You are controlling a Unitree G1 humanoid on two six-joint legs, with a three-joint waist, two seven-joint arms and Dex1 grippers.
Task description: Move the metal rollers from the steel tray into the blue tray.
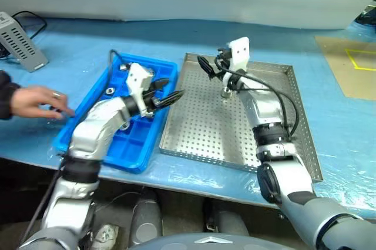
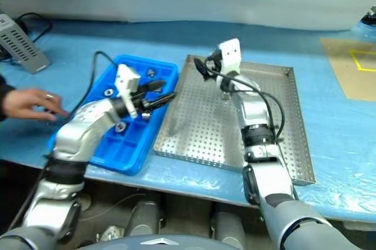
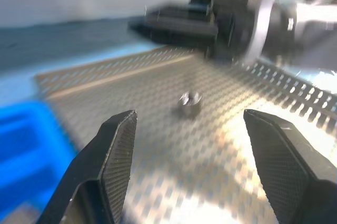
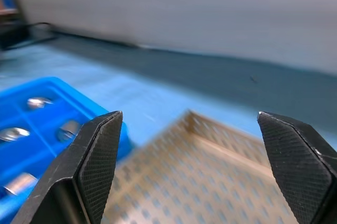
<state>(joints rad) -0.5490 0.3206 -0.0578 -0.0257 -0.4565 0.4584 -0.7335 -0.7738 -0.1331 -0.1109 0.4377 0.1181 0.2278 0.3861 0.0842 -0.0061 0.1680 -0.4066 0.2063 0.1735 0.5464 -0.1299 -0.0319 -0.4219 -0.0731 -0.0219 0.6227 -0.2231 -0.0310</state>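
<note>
One small shiny silver metal roller (image 3: 190, 104) with a central hole sits upright on the perforated floor of the large square steel tray (image 1: 194, 120), toward its far side, and no lettering can be read on it or anywhere nearby. More rollers (image 4: 37, 102), glinting grey, lie in the square compartments of the bright blue plastic tray (image 1: 141, 153), which rests just beside the steel tray on the robot's left. The left gripper (image 1: 173, 98) hangs over the seam between the two trays, black fingers spread apart and empty, pointing toward the lone roller. The right gripper (image 1: 205, 65) hovers above the steel tray's far edge, jaws wide and holding nothing; the roller looks to be just below its wrist, though blur makes that hard to judge. Out to the left, a person's hand (image 1: 36, 102) rests on the blue table cover (image 1: 329, 126) near the blue tray, and a grey ribbed box (image 1: 20, 41) lies farther back.
</note>
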